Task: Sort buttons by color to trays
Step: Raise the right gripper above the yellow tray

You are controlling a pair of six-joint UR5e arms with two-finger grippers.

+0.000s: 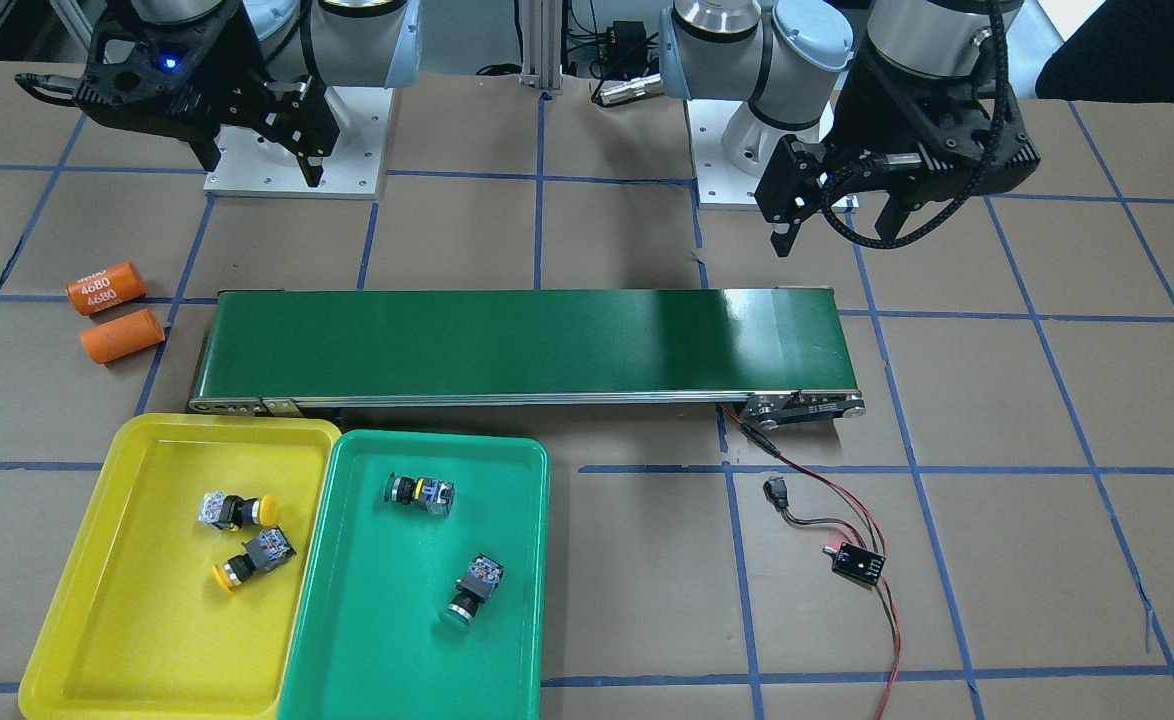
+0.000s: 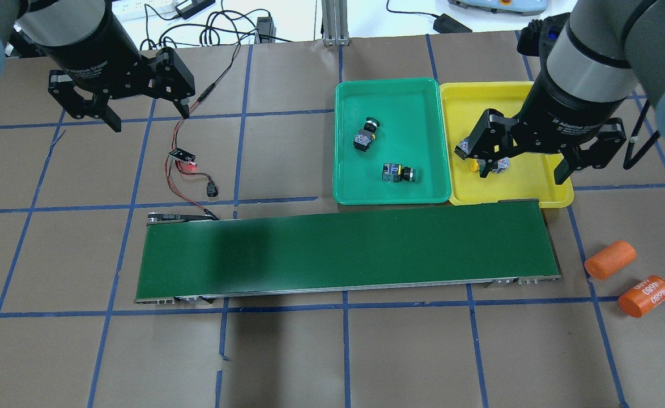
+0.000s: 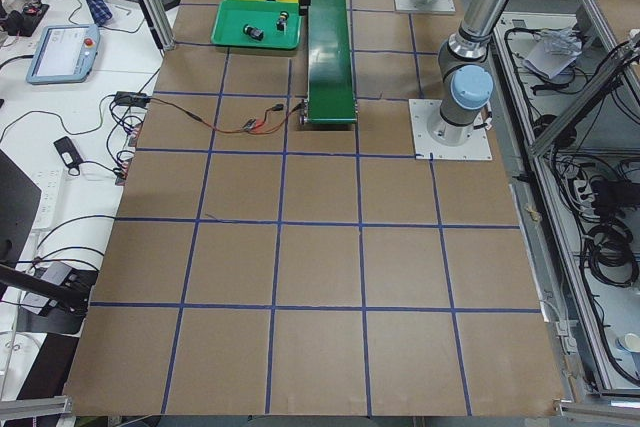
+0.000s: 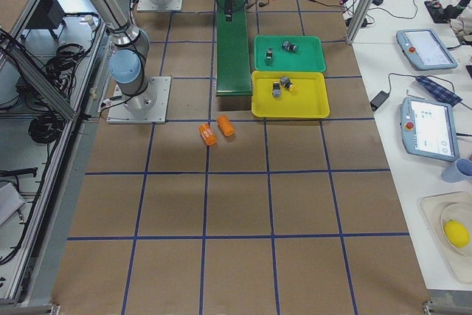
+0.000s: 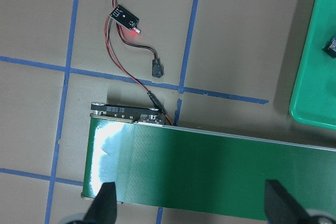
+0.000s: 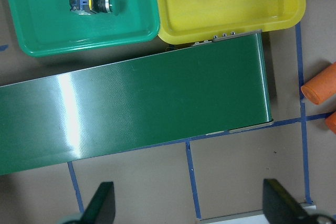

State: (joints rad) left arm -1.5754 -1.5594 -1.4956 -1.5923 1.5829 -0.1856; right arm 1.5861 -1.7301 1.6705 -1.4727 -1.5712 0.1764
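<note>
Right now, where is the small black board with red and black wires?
In the front-facing view the board lies on the table at the lower right, the robot's left side, near the end of the conveyor belt.

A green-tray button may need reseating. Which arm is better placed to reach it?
Right, probably: the right gripper hangs by the green tray's end of the belt; the left gripper hangs at the other end.

Bright, even overhead light, pale glare streaked the conveyor belt (image 6: 68,114) near its ends, a soft broad shadow crossed the belt's left part toward the tabletop's (image 2: 242,345) near edge, focus was sharp.
</note>
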